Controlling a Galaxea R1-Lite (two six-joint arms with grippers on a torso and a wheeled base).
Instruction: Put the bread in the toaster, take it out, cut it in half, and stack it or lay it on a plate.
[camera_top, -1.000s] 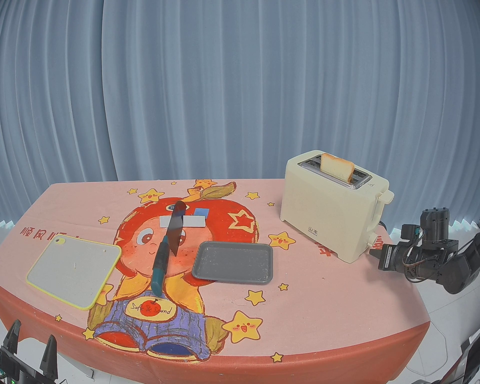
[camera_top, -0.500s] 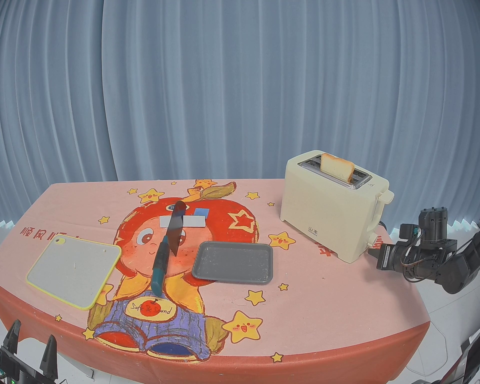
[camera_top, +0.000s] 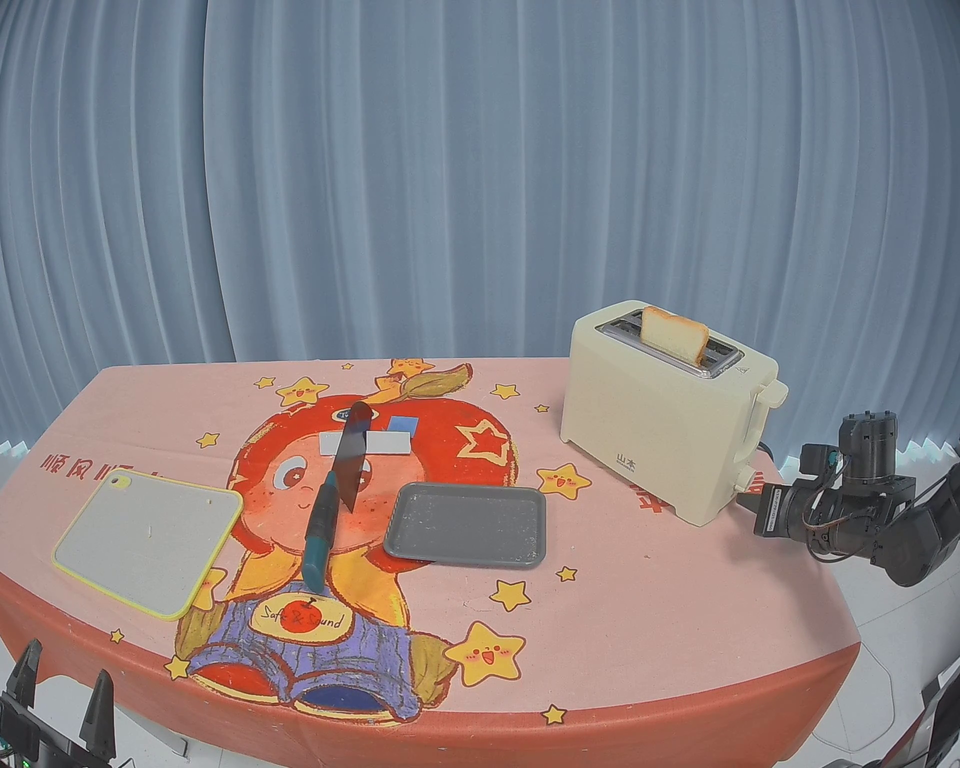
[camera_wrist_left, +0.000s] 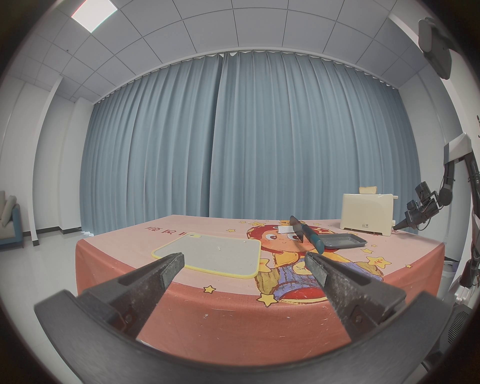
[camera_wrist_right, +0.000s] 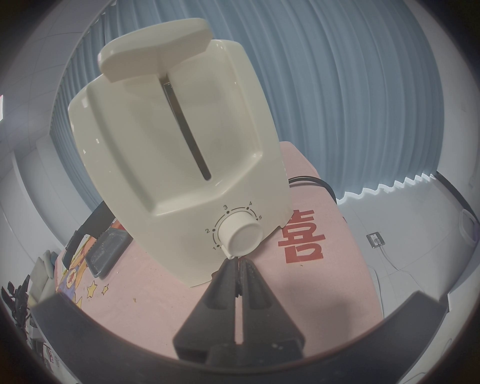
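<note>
A slice of bread (camera_top: 675, 335) stands partly out of one slot of the cream toaster (camera_top: 660, 420) at the table's right. The toaster's lever (camera_wrist_right: 155, 47) sits at the top of its track. My right gripper (camera_top: 746, 504) is shut and empty at the toaster's end face, its tips (camera_wrist_right: 238, 264) just under the dial (camera_wrist_right: 241, 238). A grey rectangular plate (camera_top: 465, 525) lies mid-table, with a teal-handled knife (camera_top: 335, 490) to its left and a cutting board (camera_top: 148, 540) further left. My left gripper (camera_top: 62, 690) is open just off the table's front left edge.
The toaster's black cord (camera_wrist_right: 312, 182) runs off behind it near the table's right edge. Two small paper tags (camera_top: 385, 435) lie under the knife's tip. In the left wrist view, the board (camera_wrist_left: 212, 252), knife (camera_wrist_left: 307, 235) and plate (camera_wrist_left: 342, 241) lie beyond my open left gripper (camera_wrist_left: 245, 270).
The right arm has shifted very slightly beside the toaster. Bread, knife, plate and board have stayed put.
</note>
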